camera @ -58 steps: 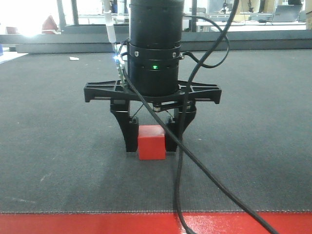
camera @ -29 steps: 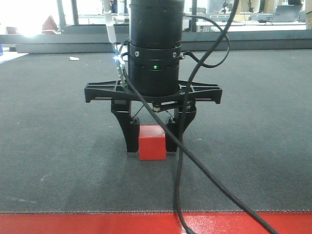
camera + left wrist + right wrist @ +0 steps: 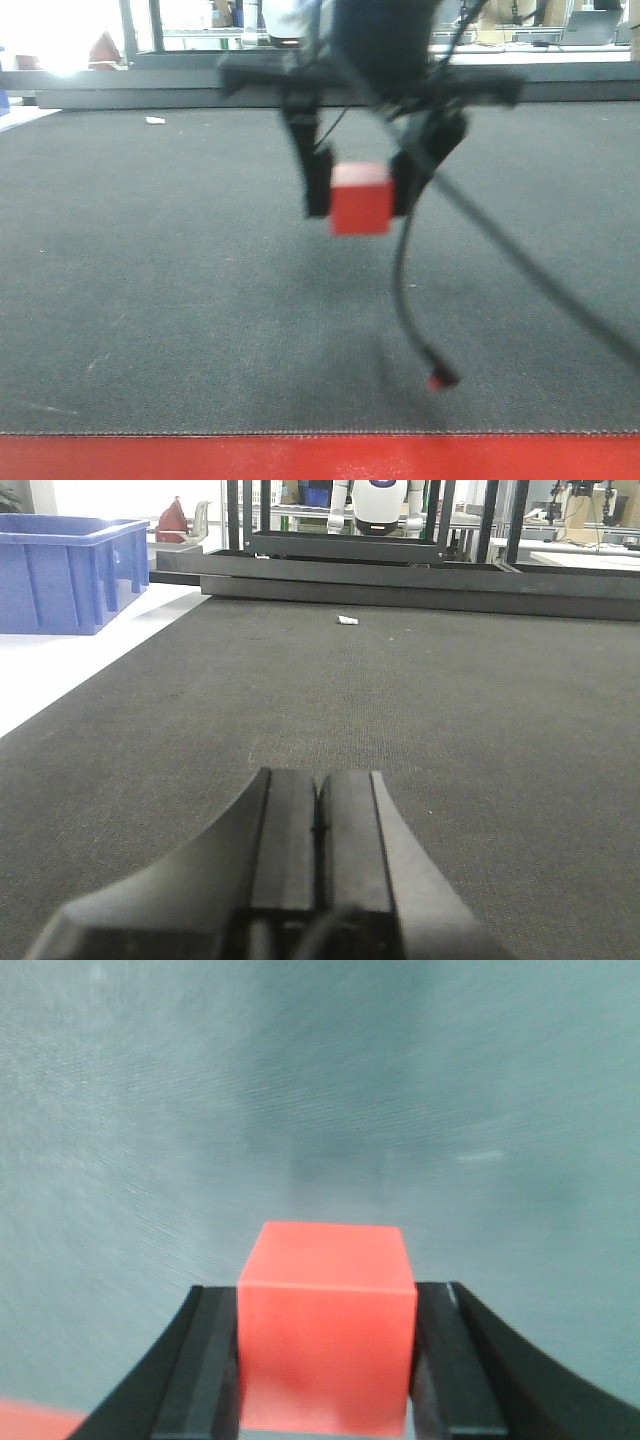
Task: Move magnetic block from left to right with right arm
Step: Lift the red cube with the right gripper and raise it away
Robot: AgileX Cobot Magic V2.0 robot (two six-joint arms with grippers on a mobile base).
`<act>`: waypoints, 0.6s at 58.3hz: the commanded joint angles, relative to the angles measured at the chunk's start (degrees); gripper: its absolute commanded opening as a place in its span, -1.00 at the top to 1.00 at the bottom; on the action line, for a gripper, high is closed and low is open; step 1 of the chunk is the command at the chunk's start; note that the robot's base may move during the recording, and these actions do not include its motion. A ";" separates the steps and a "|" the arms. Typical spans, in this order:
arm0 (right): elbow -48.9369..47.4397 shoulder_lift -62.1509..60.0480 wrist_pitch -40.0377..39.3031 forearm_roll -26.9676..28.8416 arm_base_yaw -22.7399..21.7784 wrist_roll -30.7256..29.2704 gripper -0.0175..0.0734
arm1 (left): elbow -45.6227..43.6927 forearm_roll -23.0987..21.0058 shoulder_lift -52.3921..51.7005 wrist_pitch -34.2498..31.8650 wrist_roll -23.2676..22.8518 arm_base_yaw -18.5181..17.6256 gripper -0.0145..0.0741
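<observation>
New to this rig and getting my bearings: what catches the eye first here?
The red magnetic block stands out, clamped in the right gripper and held clear above the dark mat, upper centre of the front view. Next is the left gripper, shut and empty, filling its wrist view's foreground.

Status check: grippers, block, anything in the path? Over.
Right gripper shut on the magnetic block, held above the mat. Left gripper shut, holding nothing. Cable dangling beside the block.

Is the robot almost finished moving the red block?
Not yet, about halfway. Done: the right hand is clamped on the red block, which hangs above the dark mat. Happening now: carrying it; the picture is blurry with motion. Left to do: set it down on the right and let go.
</observation>
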 commanded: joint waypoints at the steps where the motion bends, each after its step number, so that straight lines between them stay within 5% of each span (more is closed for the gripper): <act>1: 1.45 -7.23 -0.86 -1.18 -1.94 -4.07 -0.25 | 0.59 -0.36 -0.53 -4.70 -0.06 -0.26 0.94; 35: 34.28 -36.90 -24.83 5.32 -25.67 -31.33 -0.25 | 0.59 -0.36 -0.53 -4.70 -0.06 -0.26 0.94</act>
